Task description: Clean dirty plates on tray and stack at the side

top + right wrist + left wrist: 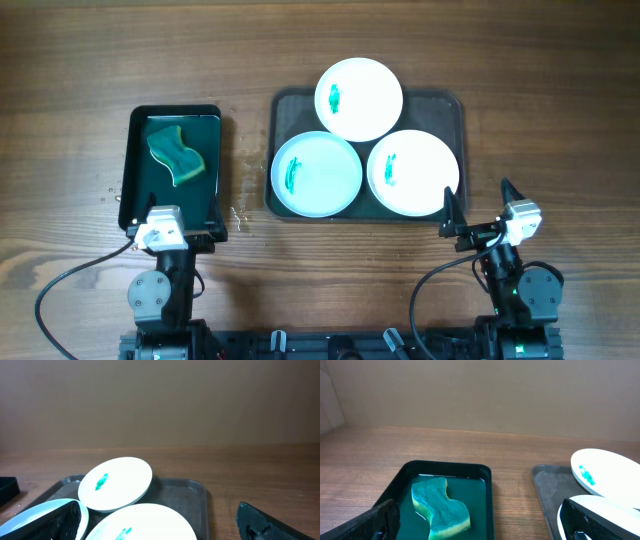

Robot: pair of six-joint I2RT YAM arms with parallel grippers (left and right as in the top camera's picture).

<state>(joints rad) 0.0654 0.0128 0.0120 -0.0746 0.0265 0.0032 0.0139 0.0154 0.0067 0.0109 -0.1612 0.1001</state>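
Three round white plates lie on the dark grey-green tray (445, 105). The far plate (359, 98) overlaps the tray's back rim, the bluish plate (316, 175) sits front left, the third plate (413, 173) front right. Each has a green smear in the middle. My left gripper (170, 232) is open and empty at the near edge of the black tray, away from the plates. My right gripper (480, 212) is open and empty just in front of the tray's front right corner. The right wrist view shows the far plate (116, 483) and the front right plate (145, 522).
A smaller black tray (135, 165) at the left holds a green and yellow sponge (176, 153), also seen in the left wrist view (440, 507). Bare wooden table surrounds both trays. Cables run along the near edge by the arm bases.
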